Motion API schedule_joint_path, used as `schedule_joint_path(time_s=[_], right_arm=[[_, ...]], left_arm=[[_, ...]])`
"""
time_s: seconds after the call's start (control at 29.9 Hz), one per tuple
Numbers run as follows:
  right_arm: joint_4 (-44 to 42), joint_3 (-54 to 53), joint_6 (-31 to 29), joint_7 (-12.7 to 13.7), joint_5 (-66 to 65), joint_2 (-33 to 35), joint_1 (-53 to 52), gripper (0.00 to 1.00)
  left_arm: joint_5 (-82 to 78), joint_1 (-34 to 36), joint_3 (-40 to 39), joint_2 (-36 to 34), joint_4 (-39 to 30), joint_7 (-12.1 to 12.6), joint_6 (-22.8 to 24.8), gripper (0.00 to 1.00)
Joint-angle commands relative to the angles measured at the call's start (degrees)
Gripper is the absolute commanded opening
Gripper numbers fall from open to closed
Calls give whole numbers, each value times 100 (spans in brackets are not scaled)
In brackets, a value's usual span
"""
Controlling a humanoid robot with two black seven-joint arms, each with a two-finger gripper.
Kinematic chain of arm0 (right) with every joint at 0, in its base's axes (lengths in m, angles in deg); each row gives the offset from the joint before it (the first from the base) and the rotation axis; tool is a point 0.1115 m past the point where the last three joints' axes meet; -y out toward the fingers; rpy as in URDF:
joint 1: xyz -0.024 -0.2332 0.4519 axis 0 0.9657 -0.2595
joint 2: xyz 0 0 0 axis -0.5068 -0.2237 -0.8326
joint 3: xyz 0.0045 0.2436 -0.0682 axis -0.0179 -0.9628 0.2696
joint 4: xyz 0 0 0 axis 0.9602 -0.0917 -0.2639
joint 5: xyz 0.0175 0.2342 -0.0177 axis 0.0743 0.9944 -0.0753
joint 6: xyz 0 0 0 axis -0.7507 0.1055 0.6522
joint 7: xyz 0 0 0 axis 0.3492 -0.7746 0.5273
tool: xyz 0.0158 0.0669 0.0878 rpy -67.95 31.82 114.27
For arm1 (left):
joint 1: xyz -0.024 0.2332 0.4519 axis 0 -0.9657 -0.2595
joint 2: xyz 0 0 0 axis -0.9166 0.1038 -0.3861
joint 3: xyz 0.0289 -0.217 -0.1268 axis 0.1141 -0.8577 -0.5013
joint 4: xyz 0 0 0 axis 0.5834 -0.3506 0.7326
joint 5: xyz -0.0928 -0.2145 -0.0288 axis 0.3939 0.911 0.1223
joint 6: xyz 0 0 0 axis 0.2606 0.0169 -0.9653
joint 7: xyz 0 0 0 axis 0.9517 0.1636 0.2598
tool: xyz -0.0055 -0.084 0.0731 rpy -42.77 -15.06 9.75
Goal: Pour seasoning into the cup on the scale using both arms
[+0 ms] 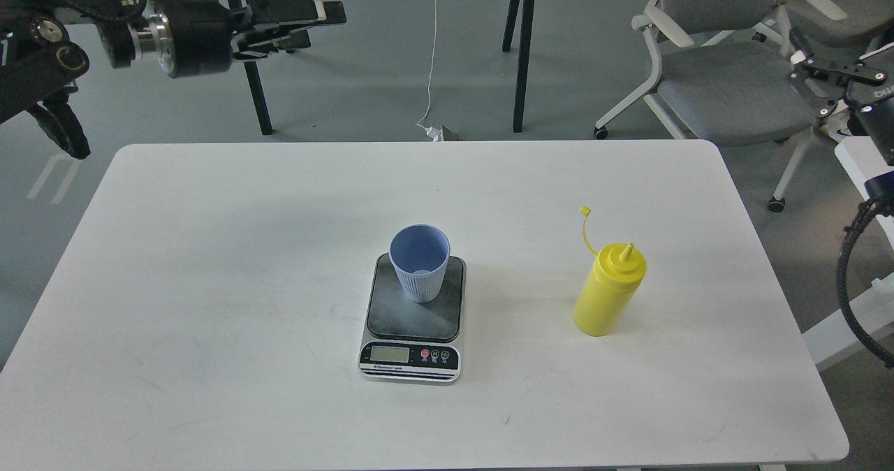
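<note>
2 grippers are idling: left gripper (334,15) wide open, right gripper (824,73) unclear. You're starting; seasoning (606,291) needs grasping, then tipping over cup (419,261) on scale (413,317).

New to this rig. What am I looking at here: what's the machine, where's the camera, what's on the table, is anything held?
One picture, taken from the robot's own head, looking forward and down at a white table. The black machinery at the upper corners is its two arms. The left claw hangs above the floor past the table's far left corner, fingers pointing right with a gap between them, holding nothing. The right claw is at the right edge, mostly cut off, so its state cannot be told.

On the table, a kitchen scale stands near the middle with a light blue cup upright on its plate. To the right, apart from the scale, stands a yellow squeeze bottle, cap off and dangling on its strap. Nothing is held yet.
</note>
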Motion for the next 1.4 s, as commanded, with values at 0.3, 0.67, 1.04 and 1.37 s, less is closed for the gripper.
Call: schedule_joint_path(time_s=[0.3, 0.67, 1.04, 1.37], right_arm=[[1293, 63, 0, -68, 1725, -144, 2582, 99], [1346, 98, 0, -120, 628, -829, 3576, 99], [819, 107, 0, -340, -894, -2192, 3699, 99], [11, 616, 0, -296, -1202, -2904, 3287, 99]], left_arm=[[66, -1070, -23, -89, 46, -1, 0, 98], [66, -1229, -23, -80, 46, -1, 0, 98], [75, -1308, -32, -194, 46, -1, 0, 99], [83, -1457, -32, -221, 46, -1, 0, 99]])
